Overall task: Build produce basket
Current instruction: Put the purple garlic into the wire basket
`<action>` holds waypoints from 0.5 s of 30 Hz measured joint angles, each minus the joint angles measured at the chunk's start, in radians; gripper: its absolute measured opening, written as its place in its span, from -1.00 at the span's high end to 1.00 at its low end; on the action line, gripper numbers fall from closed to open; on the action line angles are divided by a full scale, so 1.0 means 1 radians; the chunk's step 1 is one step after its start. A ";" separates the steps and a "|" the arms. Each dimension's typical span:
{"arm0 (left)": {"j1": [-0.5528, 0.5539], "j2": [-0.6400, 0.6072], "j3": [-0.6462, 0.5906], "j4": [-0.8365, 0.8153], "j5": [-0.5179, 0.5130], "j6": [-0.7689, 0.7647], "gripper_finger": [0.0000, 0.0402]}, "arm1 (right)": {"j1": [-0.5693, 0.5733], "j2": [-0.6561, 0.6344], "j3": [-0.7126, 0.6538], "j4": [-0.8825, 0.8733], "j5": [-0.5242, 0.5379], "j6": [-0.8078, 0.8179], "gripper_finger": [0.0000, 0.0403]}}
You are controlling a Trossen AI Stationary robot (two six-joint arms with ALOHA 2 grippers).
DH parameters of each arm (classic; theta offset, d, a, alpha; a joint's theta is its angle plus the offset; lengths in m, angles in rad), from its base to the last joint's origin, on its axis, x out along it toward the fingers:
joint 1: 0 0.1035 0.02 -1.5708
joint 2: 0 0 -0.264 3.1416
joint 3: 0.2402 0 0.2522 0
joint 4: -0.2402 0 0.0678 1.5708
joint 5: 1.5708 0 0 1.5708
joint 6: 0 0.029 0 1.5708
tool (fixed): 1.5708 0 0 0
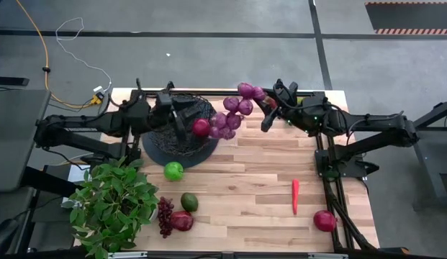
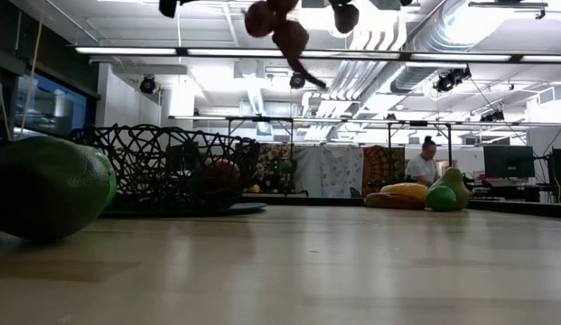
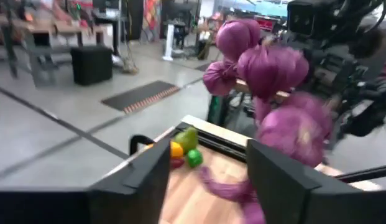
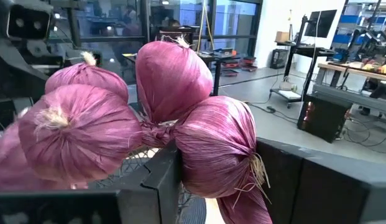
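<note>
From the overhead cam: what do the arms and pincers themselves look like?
Both arms are matte black, jointed tubular links. The left arm and right arm mirror each other across the table. Each pincer has two flat, blocky dark fingers. The right pincer shows a small green light near its wrist. No markings are legible.

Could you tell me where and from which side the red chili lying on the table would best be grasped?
The red chili lies flat on open table, long and slim. I would grip its middle from straight above, claw fingers across its narrow width. The right claw is nearer, but it now holds the purple bunch.
</note>
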 joint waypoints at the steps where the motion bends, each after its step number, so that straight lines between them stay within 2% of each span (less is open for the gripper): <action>1: 0.004 0.009 0.025 -0.023 0.017 -0.029 -0.11 | -0.005 0.000 0.000 0.000 0.000 0.000 0.26; 8: 0.012 0.079 0.100 -0.048 0.197 -0.076 -0.57 | -0.012 0.001 0.000 0.000 -0.006 0.000 0.26; 12: 0.012 0.140 0.121 -0.049 0.203 -0.075 -0.70 | -0.012 0.001 0.000 0.000 -0.023 0.000 0.26; 15: 0.012 0.176 0.139 -0.047 0.202 -0.053 -0.72 | -0.012 0.001 0.000 0.000 -0.023 0.000 0.26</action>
